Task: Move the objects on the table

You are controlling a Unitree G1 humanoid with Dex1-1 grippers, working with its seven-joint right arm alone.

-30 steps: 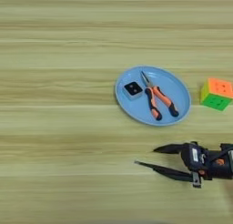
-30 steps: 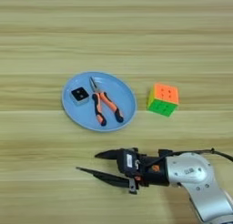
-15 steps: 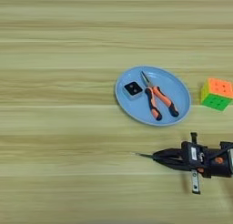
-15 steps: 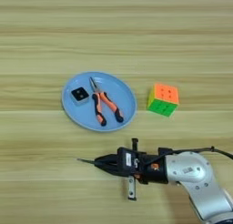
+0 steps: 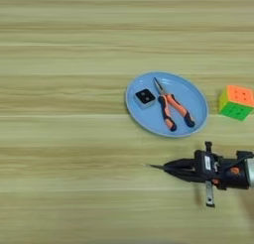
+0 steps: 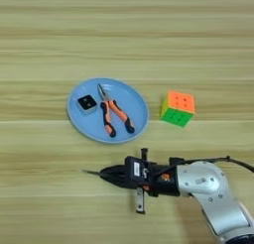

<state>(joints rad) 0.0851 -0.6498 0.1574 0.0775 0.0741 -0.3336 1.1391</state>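
Toward the table's (image 6: 39, 44) near right edge, lying low with black fingers (image 6: 115, 173) pressed together into a thin black point (image 6: 92, 173) jutting left from the right gripper (image 6: 104, 173). Showing the silver forearm (image 6: 208, 186) mostly in the right eye view. Sitting apart beyond the fingers: light-blue plate (image 6: 79, 123) carrying pliers (image 6: 113, 116) and black-topped block (image 6: 87, 103), puzzle cube (image 6: 177, 108) just right.

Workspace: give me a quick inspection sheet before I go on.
Surface: wooden table, horizontal grain, fills both views.
Job's things: blue plate holds pliers and a small black-topped block; cube stands on the table right of the plate, apart from it.
Clutter: nothing seen.
Grippers: right gripper below the plate, fingers together, a thin black tip sticking out to the left; that is the fingertips, not a held stick.
Cables: black cable along the forearm.
Surroundings: nothing seen.
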